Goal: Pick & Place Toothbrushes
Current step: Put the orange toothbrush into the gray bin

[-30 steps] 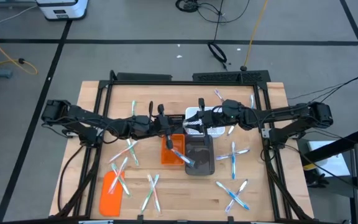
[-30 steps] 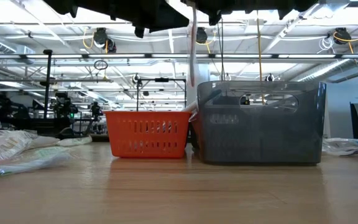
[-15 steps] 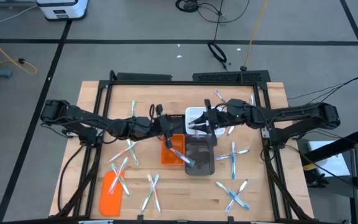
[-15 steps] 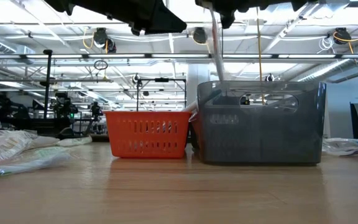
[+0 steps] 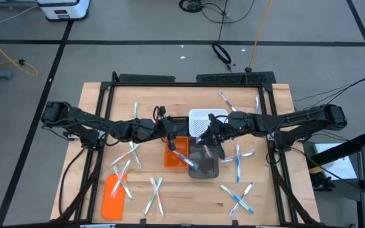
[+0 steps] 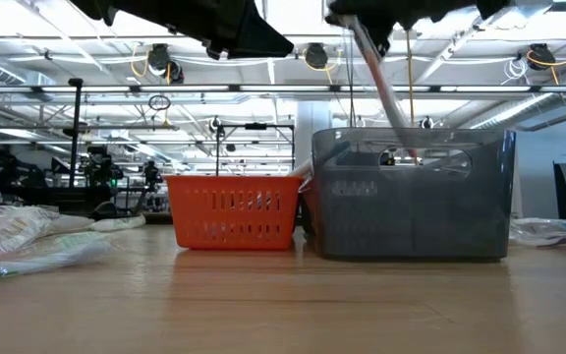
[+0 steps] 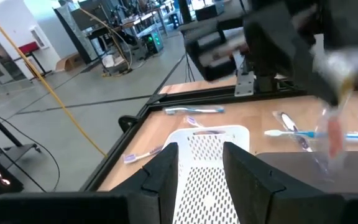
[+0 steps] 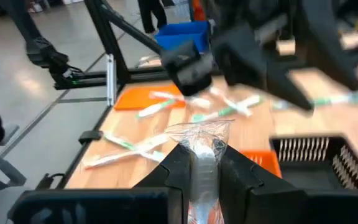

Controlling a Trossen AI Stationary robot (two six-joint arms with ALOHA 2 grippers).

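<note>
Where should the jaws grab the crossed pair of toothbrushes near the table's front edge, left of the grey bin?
Probably from straight above: the crossed toothbrushes lie flat on the table. Grip one thin handle mid-length, away from the crossing, jaws across its width, so the other stays put.

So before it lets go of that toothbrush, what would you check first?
1. Right gripper shut on the wrapped toothbrush: ok.
2. Toothbrush hanging over the grey bin, tilted, its lower end at the rim: ok.
3. Left gripper open, holding nothing: ok.
4. Left gripper clear of the drop, over the orange basket beside the grey bin: ok.
5. Room left inside the grey bin: cannot tell.
6. Loose toothbrushes still on the table to pick: ok.
</note>
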